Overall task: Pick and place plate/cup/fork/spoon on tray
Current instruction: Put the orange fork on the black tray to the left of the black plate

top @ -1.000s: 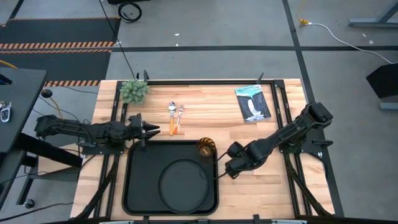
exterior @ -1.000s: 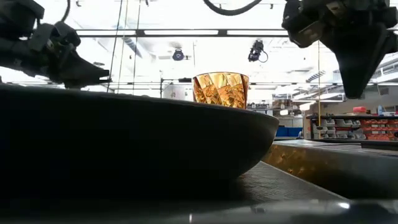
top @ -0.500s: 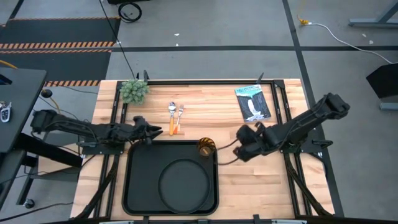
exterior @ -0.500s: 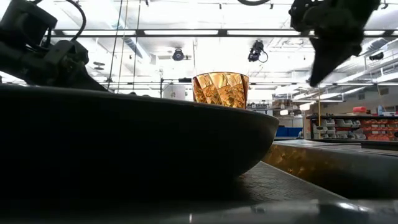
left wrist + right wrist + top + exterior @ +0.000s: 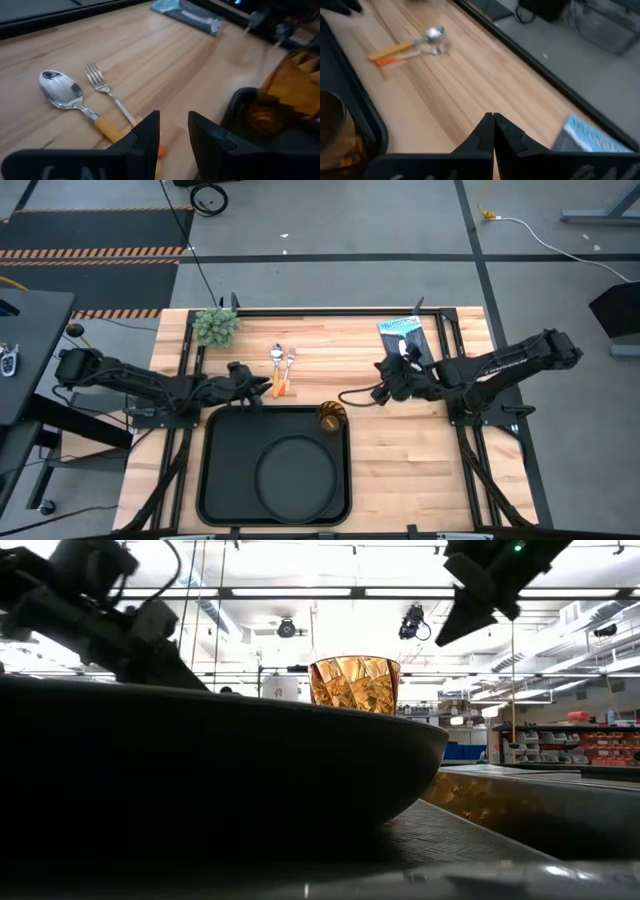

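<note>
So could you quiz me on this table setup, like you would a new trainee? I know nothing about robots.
1. True or false: the plate already lies inside the tray.
2. Which pincer is nearest the fork and spoon? A) left B) right C) neither, both are equally far
3. Fill the gap: the cup stands in the tray's far ____ corner, seen from above.

Key:
1. True.
2. A. The left pincer sits open by the orange handles; the right pincer, shut and empty, hangs over bare wood near the booklet.
3. Right.
</note>
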Available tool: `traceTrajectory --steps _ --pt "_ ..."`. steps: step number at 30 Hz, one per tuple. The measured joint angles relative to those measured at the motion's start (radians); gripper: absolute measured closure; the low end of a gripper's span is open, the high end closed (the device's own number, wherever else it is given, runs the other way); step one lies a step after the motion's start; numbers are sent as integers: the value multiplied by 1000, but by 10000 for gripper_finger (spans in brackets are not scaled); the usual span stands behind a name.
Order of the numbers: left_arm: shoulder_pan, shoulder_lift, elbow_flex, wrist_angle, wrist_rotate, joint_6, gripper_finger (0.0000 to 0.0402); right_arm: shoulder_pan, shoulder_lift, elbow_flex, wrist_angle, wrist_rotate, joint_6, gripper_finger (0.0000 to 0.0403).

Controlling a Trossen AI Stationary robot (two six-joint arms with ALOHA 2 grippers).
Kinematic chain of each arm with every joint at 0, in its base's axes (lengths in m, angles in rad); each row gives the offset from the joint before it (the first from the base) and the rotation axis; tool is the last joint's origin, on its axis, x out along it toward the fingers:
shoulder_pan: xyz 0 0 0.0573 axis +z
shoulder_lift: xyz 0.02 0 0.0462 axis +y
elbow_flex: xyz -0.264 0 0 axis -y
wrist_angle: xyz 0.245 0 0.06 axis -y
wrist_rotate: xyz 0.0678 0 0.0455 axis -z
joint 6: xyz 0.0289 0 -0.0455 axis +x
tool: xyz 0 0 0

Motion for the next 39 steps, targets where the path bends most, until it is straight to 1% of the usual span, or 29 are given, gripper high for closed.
traceTrajectory --steps 6,10,14,18,22,23,25,30,32,34,37,39 --pt "76 141 44 0 21 0 292 -98 -24 -50 232 -104 -221 398" --pt "120 213 75 2 52 0 292 -163 -25 -57 379 -115 -333 398" --pt "156 265 115 2 58 10 292 -230 -25 -57 624 -122 -507 398" --pt "193 308 165 2 116 69 292 -288 -26 -57 896 -149 -676 398" --pt "231 349 217 -3 164 131 292 -317 -26 -57 1077 -153 -779 398" --pt "240 357 229 -3 172 153 292 -320 -26 -57 1109 -165 -790 398" --pt "255 374 249 -3 180 176 292 -321 -26 -57 1148 -224 -796 398" --pt "268 400 274 -3 182 179 292 -316 -25 -56 1192 -451 -795 398" --pt "266 404 279 -3 182 178 292 -312 -19 -56 1206 -520 -788 398" --pt "265 404 279 1 184 171 292 -310 -5 -56 1256 -551 -798 398" --pt "266 404 279 4 182 117 292 -311 8 -53 1325 -553 -851 398" --pt "262 404 279 9 181 67 292 -311 9 -35 1325 -553 -854 398"
